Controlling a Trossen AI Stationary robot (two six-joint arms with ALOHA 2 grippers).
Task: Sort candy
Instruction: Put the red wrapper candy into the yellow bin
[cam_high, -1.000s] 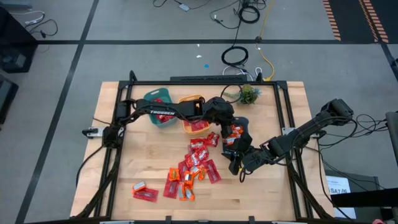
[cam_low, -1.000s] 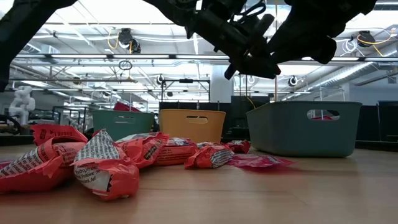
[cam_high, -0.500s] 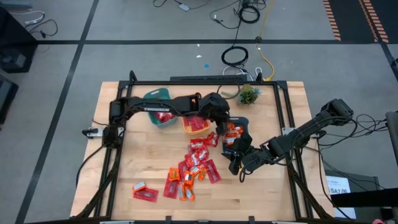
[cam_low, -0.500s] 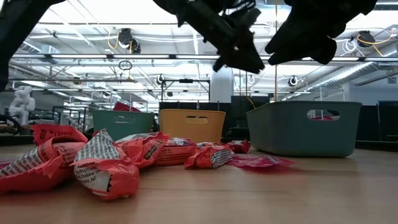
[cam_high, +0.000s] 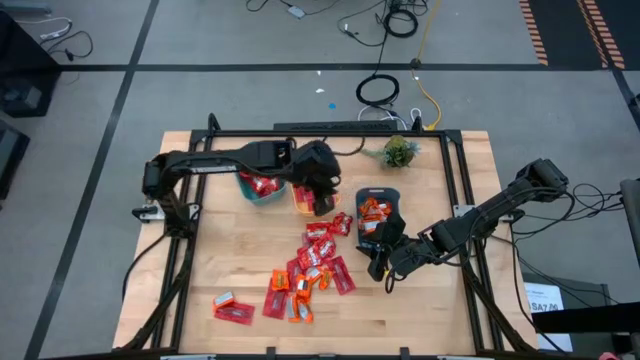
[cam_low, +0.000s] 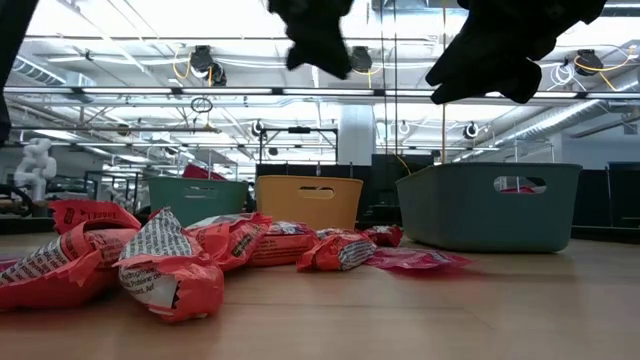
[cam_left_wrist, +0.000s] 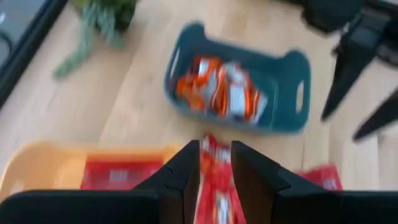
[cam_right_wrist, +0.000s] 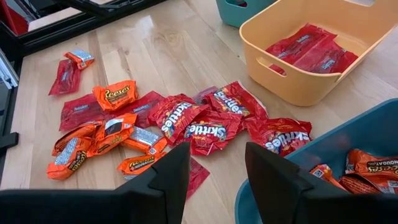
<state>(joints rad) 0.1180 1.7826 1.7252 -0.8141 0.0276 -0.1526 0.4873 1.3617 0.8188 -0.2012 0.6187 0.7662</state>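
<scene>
Two fingers of the left gripper (cam_left_wrist: 215, 163) are parted with nothing between them, the red candy packets seen past the fingertips lying on the table below. Just under and behind those fingers sits the orange bin (cam_left_wrist: 37, 163) with red packets lying flat inside; in the high view the gripper (cam_high: 320, 203) hangs over this bin's edge (cam_high: 298, 204). Beyond the fingertips lies the dark teal bin (cam_left_wrist: 292, 93), holding orange and red wrappers, and farther off the small green plant (cam_left_wrist: 106, 14).

The right gripper (cam_right_wrist: 216, 163) waits with its fingers parted and nothing between them, hovering at the near rim of that teal bin (cam_right_wrist: 292, 163). Just ahead of its fingertips the loose candy (cam_right_wrist: 186, 124) is scattered over the wooden table (cam_right_wrist: 143, 56): red packets closest, orange ones to one side, two strays farther out near the table's corner. Past the pile stands the orange bin (cam_right_wrist: 298, 87), and behind it a second teal bin (cam_high: 258, 190).
</scene>
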